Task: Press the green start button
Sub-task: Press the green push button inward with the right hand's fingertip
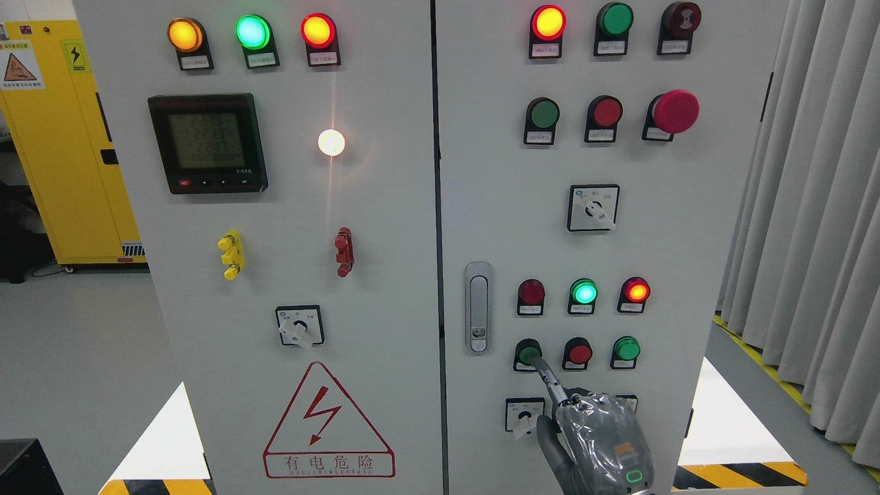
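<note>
A green push button (527,353) sits at the left of the lower row on the right cabinet door (495,206). My right hand (597,436), in a grey glove, comes up from the bottom edge. Its index finger (548,377) is stretched out and its tip touches the lower right edge of that green button. The other fingers are curled in and hold nothing. A red button (579,353) and a second green button (626,348) stand to the right in the same row. The left arm does not show.
Above the row are three indicator lamps (584,292), a rotary switch (593,207), more buttons and a red mushroom stop (676,111). A door handle (478,307) is left of the button. A selector switch (524,416) lies beside my hand. Curtains (811,206) hang at the right.
</note>
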Robot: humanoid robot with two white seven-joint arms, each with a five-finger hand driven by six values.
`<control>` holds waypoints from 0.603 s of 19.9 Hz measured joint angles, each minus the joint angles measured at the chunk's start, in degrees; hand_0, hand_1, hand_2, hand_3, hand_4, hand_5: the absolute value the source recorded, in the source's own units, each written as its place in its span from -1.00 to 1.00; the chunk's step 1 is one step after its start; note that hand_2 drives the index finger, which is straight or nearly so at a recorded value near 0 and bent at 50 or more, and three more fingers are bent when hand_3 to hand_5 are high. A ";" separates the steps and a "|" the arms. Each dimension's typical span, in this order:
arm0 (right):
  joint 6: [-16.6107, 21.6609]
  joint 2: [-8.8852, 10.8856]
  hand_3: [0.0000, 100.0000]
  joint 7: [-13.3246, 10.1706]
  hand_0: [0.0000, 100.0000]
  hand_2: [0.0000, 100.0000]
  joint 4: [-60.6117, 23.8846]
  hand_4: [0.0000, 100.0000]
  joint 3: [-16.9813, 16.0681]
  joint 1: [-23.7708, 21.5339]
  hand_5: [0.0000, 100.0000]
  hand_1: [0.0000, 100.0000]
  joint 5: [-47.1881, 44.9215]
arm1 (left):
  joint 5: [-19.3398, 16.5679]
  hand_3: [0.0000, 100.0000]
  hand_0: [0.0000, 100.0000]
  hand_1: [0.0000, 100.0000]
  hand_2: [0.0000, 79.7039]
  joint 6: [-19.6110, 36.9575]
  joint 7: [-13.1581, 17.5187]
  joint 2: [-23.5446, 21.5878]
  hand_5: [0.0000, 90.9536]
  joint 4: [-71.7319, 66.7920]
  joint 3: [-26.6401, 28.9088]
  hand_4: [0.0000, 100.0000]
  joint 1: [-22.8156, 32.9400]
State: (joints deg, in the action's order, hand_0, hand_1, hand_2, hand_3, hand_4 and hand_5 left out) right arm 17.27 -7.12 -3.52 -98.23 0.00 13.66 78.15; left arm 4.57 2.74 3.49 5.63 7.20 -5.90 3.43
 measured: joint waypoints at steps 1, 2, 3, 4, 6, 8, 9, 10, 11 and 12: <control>0.00 0.00 0.57 -0.03 0.57 -1.00 0.09 0.67 0.00 0.08 0.78 0.79 -0.01 | 0.00 -1.00 -0.76 0.11 -1.00 0.00 -0.01 0.00 -1.00 0.00 0.00 -1.00 0.00; 0.00 -0.01 0.57 -0.06 0.57 -1.00 0.19 0.67 0.00 0.15 0.78 0.79 -0.03 | -0.01 -1.00 -0.76 0.11 -1.00 0.00 -0.04 0.00 -1.00 0.00 0.00 -1.00 0.00; 0.00 -0.02 0.57 -0.07 0.57 -1.00 0.27 0.67 0.00 0.20 0.78 0.79 -0.04 | -0.01 -1.00 -0.76 0.11 -1.00 0.00 -0.07 0.00 -1.00 0.00 0.00 -1.00 0.00; 0.00 -0.02 0.57 -0.08 0.57 -1.00 0.40 0.67 0.00 0.24 0.78 0.79 -0.05 | -0.01 -1.00 -0.76 0.11 -1.00 0.00 -0.08 0.00 -1.00 0.00 0.00 -1.00 0.00; 0.00 -0.03 0.57 -0.13 0.57 -1.00 0.60 0.67 0.00 0.33 0.78 0.79 -0.07 | -0.01 -1.00 -0.76 0.11 -1.00 0.00 -0.08 0.00 -1.00 0.00 0.00 -1.00 0.00; 0.00 -0.05 0.57 -0.19 0.57 -1.00 0.79 0.67 0.01 0.38 0.78 0.79 -0.08 | -0.02 -1.00 -0.76 0.11 -1.00 0.00 -0.08 0.00 -1.00 0.00 0.00 -1.00 0.00; 0.00 -0.05 0.57 -0.26 0.57 -1.00 0.87 0.67 0.01 0.39 0.78 0.79 -0.09 | -0.03 -1.00 -0.76 0.11 -1.00 0.00 -0.08 0.00 -1.00 0.00 0.00 -1.00 0.00; 0.00 -0.06 0.57 -0.34 0.57 -1.00 0.96 0.67 0.01 0.40 0.78 0.79 -0.09 | -0.02 -1.00 -0.76 0.11 -1.00 0.00 -0.09 0.00 -1.00 0.00 0.00 -1.00 0.00; 0.00 -0.06 0.57 -0.44 0.57 -1.00 1.03 0.67 0.02 0.41 0.78 0.79 -0.09 | -0.02 -1.00 -0.76 0.11 -1.00 0.00 -0.09 0.00 -1.00 0.00 0.00 -1.00 0.00; 0.00 -0.07 0.57 -0.58 0.57 -1.00 1.11 0.67 0.02 0.41 0.78 0.79 -0.10 | -0.02 -1.00 -0.76 0.11 -1.00 0.00 -0.09 0.00 -1.00 0.00 0.00 -1.00 0.00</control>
State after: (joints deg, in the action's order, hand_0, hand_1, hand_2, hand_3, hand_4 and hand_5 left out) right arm 17.27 -7.19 -4.10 -97.12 0.02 14.07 78.05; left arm 4.55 2.74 3.41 5.63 7.20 -5.90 3.43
